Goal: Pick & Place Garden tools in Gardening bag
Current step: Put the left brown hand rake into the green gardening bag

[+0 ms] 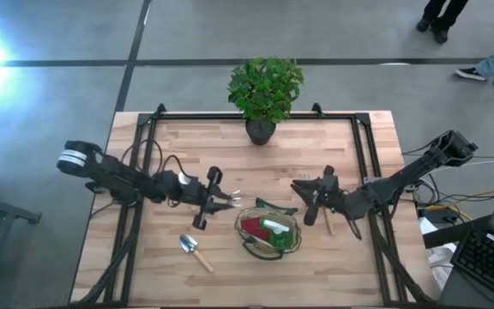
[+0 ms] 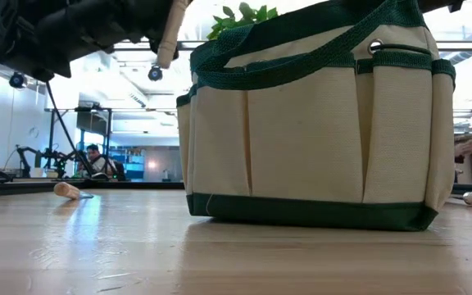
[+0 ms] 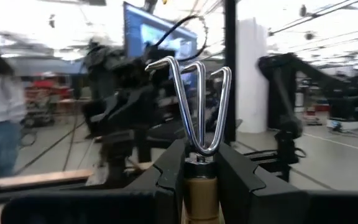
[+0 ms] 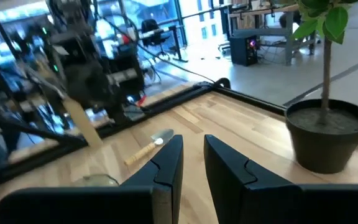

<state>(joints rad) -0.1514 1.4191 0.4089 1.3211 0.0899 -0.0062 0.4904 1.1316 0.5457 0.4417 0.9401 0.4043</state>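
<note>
bag (image 1: 268, 232): upright on the bench (image 1: 230, 154), near its front edge, about midway between the two grippers; red piece (image 1: 251, 226) and green bottle (image 1: 277, 230) inside
fork (image 3: 194, 106): three silver tines, wooden handle, clamped in the left gripper (image 1: 215, 202), held off the bench just left of the bag, tines toward it
left jaws: clenched on the fork's neck
trowel (image 1: 194, 250): flat on the bench left-front of the bag, silver blade away from it, apart from both grippers
right gripper (image 1: 309, 199): just right of the bag, above the bench
right jaws: narrow gap between them; a wooden handle (image 1: 328, 219) lies under this arm, not held
plant (image 1: 264, 90): dark pot at the bench's back edge, well behind the bag
room: a person (image 2: 97, 160) sits far behind the bench; legs at the floor's far right
</note>
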